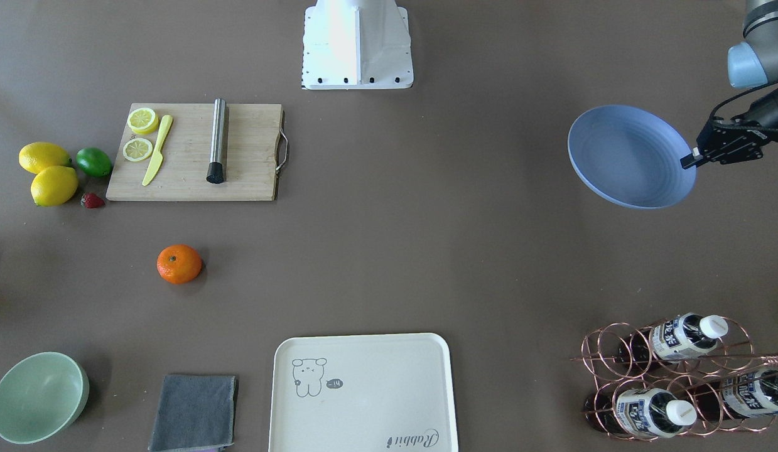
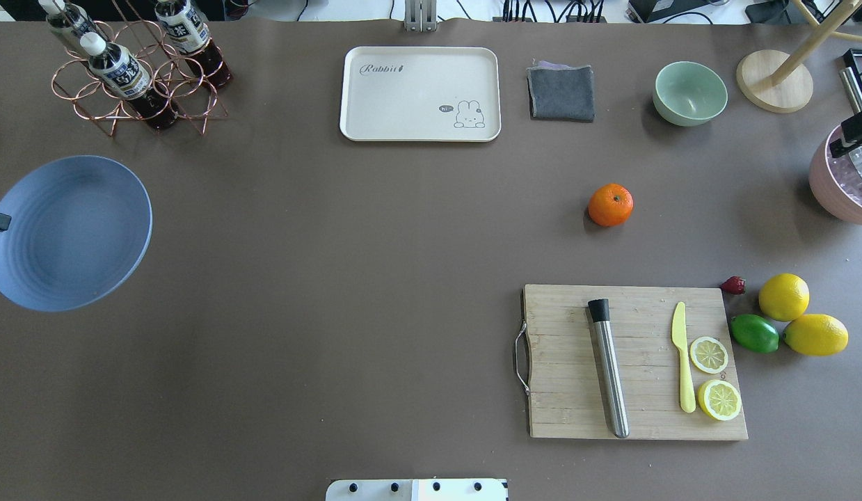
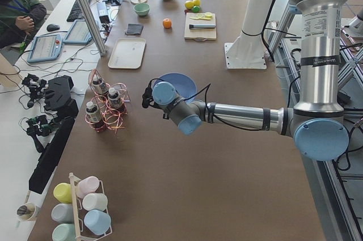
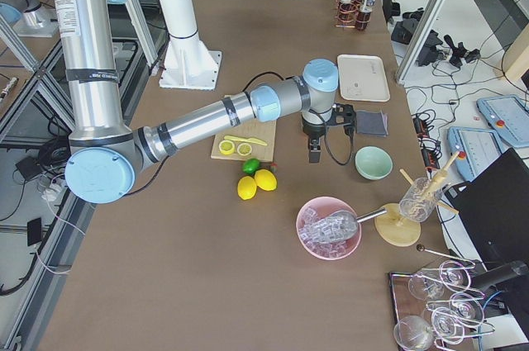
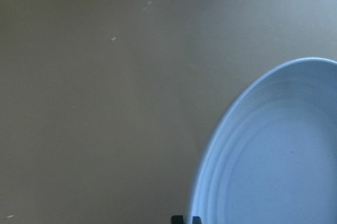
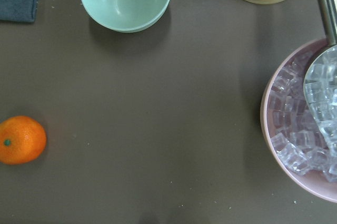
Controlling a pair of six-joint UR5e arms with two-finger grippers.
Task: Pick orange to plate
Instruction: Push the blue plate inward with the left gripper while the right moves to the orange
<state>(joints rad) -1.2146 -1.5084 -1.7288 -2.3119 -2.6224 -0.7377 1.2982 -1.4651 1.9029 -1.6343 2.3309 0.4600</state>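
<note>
Currently left gripper [image 1: 691, 161] pinches plate [image 1: 627, 157] rim, right of front frame; plate tilted, seemingly lifted for carrying toward fruit. Meanwhile orange [image 1: 179, 263] rests on bench [image 1: 389, 251], lower left of centre. State of right gripper [image 4: 314, 154]: open and empty.

In view are one orange [image 1: 179, 263], two whole lemons [image 1: 43, 157], two lemon slices [image 1: 142, 120], one lime [image 1: 93, 161], one strawberry [image 1: 92, 200], three bottles [image 1: 687, 336], one plate [image 1: 627, 157], one green bowl [image 1: 37, 397], one pink ice bowl [image 2: 822, 184], one tray [image 1: 363, 389], one cloth [image 1: 194, 411], one board [image 1: 250, 157] and one knife [image 1: 157, 150].
</note>
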